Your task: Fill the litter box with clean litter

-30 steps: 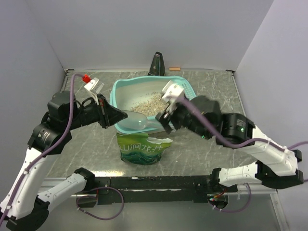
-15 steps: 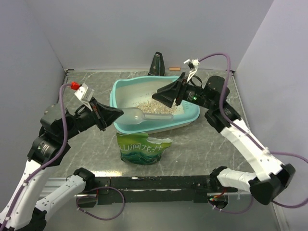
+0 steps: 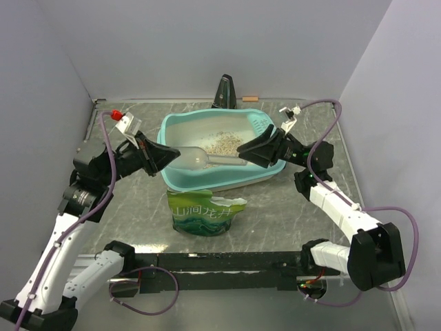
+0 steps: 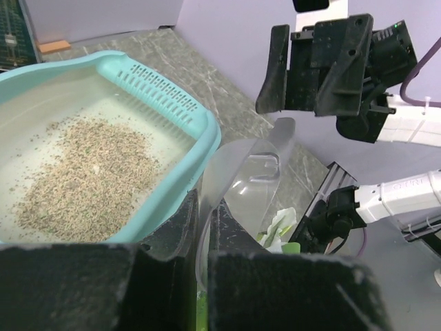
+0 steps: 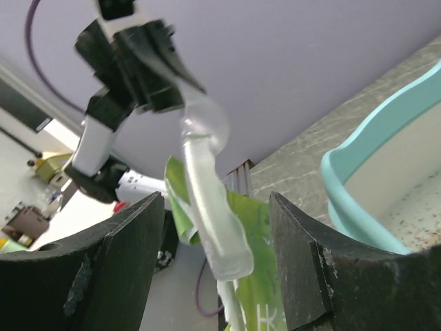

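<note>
The teal litter box (image 3: 165,131) stands mid-table with a heap of clean litter (image 3: 222,145) on its whitish floor. My left gripper (image 3: 167,156) is shut on the bowl rim of a clear plastic scoop (image 3: 196,158), held over the box's near side. In the left wrist view the jaws (image 4: 204,207) pinch the scoop (image 4: 244,172), which looks empty, beside the box rim (image 4: 200,110) and litter (image 4: 89,165). My right gripper (image 3: 242,155) is open at the handle's end. In the right wrist view its fingers (image 5: 215,227) flank the handle (image 5: 207,193) without touching.
A green printed bag (image 3: 205,212) stands open in front of the box and also shows in the right wrist view (image 5: 265,283). A dark cone-shaped object (image 3: 225,92) stands behind the box by the back wall. Grey walls close in the left, back and right.
My right arm turned its wrist and now faces the scoop handle with open jaws. My left gripper moved the scoop further over the box.
</note>
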Tool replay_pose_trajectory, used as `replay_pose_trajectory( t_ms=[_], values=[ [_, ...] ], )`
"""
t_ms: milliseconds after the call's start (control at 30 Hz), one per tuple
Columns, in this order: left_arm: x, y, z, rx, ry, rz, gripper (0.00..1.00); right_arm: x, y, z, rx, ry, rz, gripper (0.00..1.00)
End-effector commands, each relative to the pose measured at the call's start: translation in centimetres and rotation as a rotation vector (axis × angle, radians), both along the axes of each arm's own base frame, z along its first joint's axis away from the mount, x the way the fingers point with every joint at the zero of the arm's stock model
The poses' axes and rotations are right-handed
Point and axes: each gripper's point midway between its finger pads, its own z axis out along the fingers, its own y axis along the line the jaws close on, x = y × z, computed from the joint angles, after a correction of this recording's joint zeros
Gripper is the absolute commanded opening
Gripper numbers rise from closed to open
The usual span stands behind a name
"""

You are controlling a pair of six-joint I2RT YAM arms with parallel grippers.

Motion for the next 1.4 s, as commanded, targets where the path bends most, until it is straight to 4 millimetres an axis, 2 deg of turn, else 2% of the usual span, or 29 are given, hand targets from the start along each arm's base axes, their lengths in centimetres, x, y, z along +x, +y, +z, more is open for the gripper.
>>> replay_pose_trajectory(
  t_ms=[0,400,700,1033,1367],
  values=[
    [-0.5,-0.9,2.2,-0.060,-0.085,-0.086,0.01,-3.1,-0.7,1.9,0.049,-0.170,0.064,0.69],
    [0.0,-1.8,2.1,-0.086,-0.076,-0.137,0.01,-2.5,-0.1,0.5,0.055,-0.142,0.089,0.68],
    [0.8,-1.9,1.5,-0.075,-0.069,-0.130,0.01,-3.0,0.8,0.2,0.037,-0.143,0.116,0.66],
    [1.5,-1.7,0.8,-0.065,-0.070,-0.097,0.01,-3.4,0.8,0.4,0.040,-0.149,0.131,0.49],
    [1.3,-1.6,1.4,-0.064,-0.091,-0.095,0.01,-3.3,1.2,-0.7,0.034,-0.130,0.131,0.55]
  ],
)
